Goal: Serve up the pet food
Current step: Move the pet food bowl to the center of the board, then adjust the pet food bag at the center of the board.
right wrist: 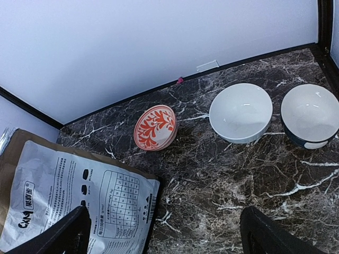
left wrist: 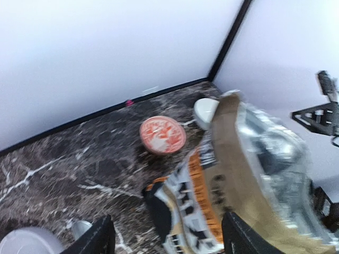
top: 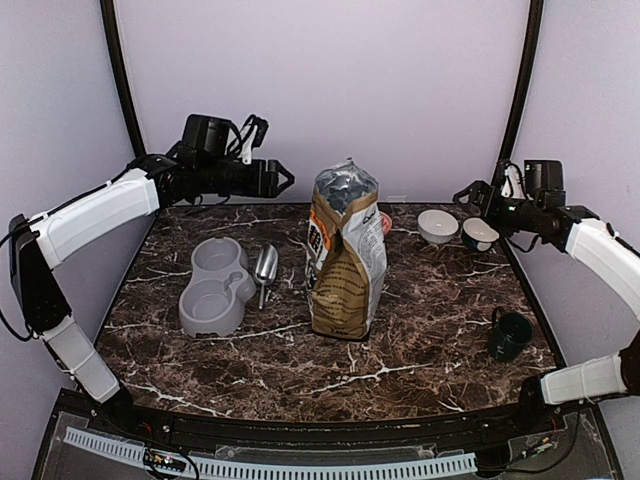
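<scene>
No pet food shows in any view. The brown-and-orange printed bag (top: 345,250) stands upright mid-table with its top open, and its inside is hidden. My left gripper (top: 283,178) hovers high at the back left, just left of the bag's top. It is open, and in the left wrist view the left gripper (left wrist: 169,238) holds nothing, with the bag (left wrist: 249,174) beyond its fingers. My right gripper (top: 463,195) hangs at the back right, open and empty. In the right wrist view the right gripper (right wrist: 164,233) looks down on the table beside the bag (right wrist: 69,201).
A grey double bowl (top: 213,285) lies left of the bag with a metal scoop (top: 265,265) beside it. An orange-patterned bowl (right wrist: 154,127), a white bowl (right wrist: 241,112) and a dark-sided bowl (right wrist: 310,114) sit at the back right. A dark green mug (top: 508,335) stands front right.
</scene>
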`<state>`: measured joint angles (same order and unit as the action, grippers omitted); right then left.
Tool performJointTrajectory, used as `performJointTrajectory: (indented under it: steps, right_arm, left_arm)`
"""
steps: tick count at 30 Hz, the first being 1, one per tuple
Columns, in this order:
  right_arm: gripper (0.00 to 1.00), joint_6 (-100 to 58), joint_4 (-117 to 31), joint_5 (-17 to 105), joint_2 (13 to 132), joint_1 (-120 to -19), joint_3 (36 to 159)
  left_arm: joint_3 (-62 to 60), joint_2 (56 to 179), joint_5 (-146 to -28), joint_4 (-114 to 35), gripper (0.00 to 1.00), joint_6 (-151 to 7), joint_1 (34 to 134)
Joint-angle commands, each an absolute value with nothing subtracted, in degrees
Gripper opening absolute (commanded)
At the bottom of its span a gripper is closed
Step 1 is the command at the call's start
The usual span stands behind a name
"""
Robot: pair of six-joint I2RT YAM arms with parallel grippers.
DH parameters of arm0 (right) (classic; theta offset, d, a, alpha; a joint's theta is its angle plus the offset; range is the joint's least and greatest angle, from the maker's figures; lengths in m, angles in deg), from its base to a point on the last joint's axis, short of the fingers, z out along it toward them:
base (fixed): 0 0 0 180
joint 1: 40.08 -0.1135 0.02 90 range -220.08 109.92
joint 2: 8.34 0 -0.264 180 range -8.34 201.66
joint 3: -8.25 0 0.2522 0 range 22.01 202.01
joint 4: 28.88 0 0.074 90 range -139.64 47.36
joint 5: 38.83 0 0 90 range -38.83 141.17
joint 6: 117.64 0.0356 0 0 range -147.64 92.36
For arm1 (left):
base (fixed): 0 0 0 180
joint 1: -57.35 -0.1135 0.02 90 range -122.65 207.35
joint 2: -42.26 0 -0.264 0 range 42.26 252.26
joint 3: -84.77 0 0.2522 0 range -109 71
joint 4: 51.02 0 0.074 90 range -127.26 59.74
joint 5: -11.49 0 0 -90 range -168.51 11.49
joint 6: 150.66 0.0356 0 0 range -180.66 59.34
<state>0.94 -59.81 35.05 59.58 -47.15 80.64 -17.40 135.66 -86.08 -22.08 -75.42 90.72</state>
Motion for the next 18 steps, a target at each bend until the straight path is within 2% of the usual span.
performJointTrajectory:
  steps: [1,11,18]
  right_arm:
    - [0.99,2.7,-58.2,34.2,58.9,-47.3,81.0]
    - [1.0,3.4,-58.1,34.6,59.4,-49.1,80.6]
    - [1.0,2.1,-59.2,36.5,58.1,-49.1,79.1]
  left_arm:
    - [-27.3,135.9,-92.4,-14.9,0.72,-64.7,97.2]
    - [-50.7,151.3,-92.0,-3.2,0.73,-57.1,105.4]
    - [-63.4,159.4,-94.2,7.6,0.67,-59.5,105.6]
